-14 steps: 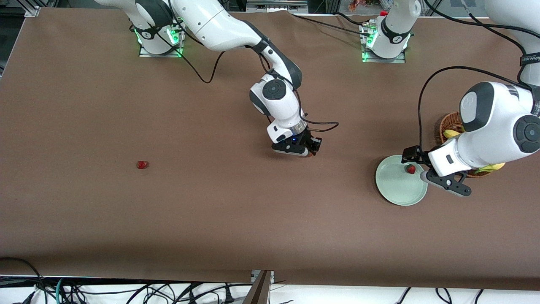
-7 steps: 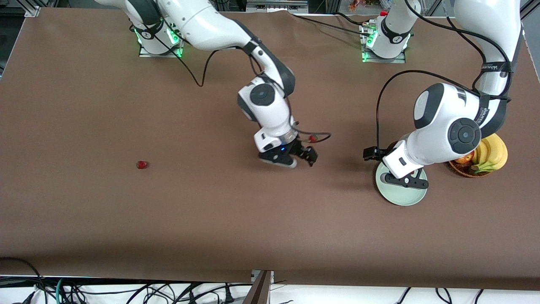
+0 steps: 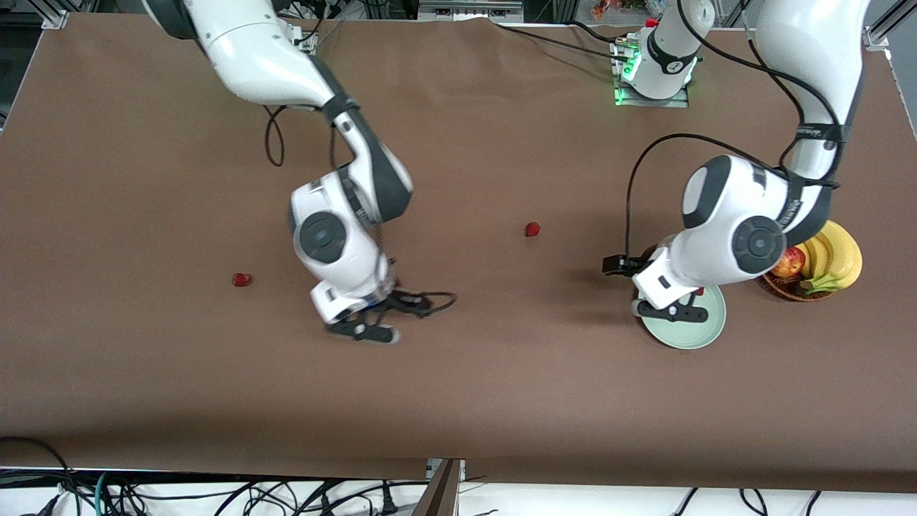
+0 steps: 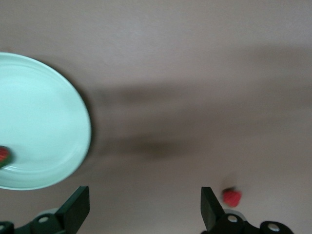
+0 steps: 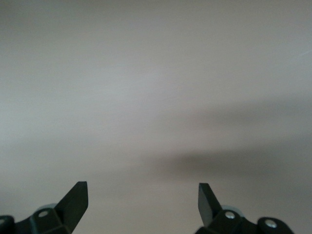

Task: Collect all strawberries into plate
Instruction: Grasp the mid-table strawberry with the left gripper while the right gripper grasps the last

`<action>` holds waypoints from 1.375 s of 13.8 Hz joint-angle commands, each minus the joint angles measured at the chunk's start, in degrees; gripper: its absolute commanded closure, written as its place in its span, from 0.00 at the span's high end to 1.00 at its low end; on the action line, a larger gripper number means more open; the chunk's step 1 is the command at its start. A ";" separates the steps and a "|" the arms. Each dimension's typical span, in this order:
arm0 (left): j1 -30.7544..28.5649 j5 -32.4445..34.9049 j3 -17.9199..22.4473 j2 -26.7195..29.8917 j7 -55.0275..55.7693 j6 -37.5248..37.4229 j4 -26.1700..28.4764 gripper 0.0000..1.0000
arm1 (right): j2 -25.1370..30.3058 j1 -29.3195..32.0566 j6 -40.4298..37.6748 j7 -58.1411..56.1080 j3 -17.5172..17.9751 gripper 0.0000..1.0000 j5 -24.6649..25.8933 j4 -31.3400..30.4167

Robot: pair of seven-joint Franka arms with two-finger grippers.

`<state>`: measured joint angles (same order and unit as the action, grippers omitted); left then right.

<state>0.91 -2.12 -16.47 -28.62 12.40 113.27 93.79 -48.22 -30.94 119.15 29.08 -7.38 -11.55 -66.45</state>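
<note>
On the brown table covering [image 3: 143, 373], two tiny red strawberries with green tops lie loose: one [image 3: 532, 229] mid-table, between the two arms, the other [image 3: 242, 279] well toward the right arm's end. A third berry [image 4: 4, 155] shows as a red sliver at the edge of the left wrist view, lying in the round, shallow, mint-green plate [image 3: 698, 335]; from the front it is mostly hidden under the left arm.

The left gripper [image 3: 663, 309] hangs over the plate's rim with its fingers spread wide and nothing between them. The right gripper [image 3: 372, 328] is high over bare table between the two loose berries, its fingers likewise apart and empty; its wrist view shows only brown covering.

Several things could go wrong from here, as I judge it. Each berry is small and rounded, so fingers closing off-centre would likely squirt it sideways or roll it away. A descent that is too deep would jam the fingertips into the covering. Once lowered, the left gripper would sit so close to the plate that a sideways move might clip the rim and shove the plate, perhaps tipping out the berry inside. The brown wicker basket [image 3: 779, 285] of bananas and an apple stands just beside the plate, so a careless drop could land there instead.
</note>
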 commanded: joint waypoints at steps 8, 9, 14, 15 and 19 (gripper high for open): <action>17.71 13.32 0.47 0.94 34.40 18.03 18.61 1.00 | 2.52 5.79 -10.60 -30.64 -15.64 1.00 -0.76 -12.64; 19.29 18.41 0.38 0.76 39.05 18.12 19.76 1.00 | 2.52 6.93 -10.69 -32.40 -15.99 1.00 -0.84 -13.70; 22.38 21.28 0.38 -1.17 47.89 19.97 20.12 1.00 | 6.63 9.40 -5.35 -36.28 -16.08 1.00 -2.07 -25.28; 22.38 21.28 0.38 -1.35 47.89 20.66 20.12 1.00 | 8.13 9.40 -2.03 -36.28 -15.91 1.00 -3.12 -29.05; 22.47 23.99 0.38 -2.49 47.89 21.11 19.94 0.77 | 10.78 8.79 4.69 -36.20 -15.64 1.00 -3.65 -36.82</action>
<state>23.29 18.70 -16.28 -31.01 59.27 133.34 113.28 -41.56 -21.38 121.57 -6.14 -23.30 -13.72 -97.63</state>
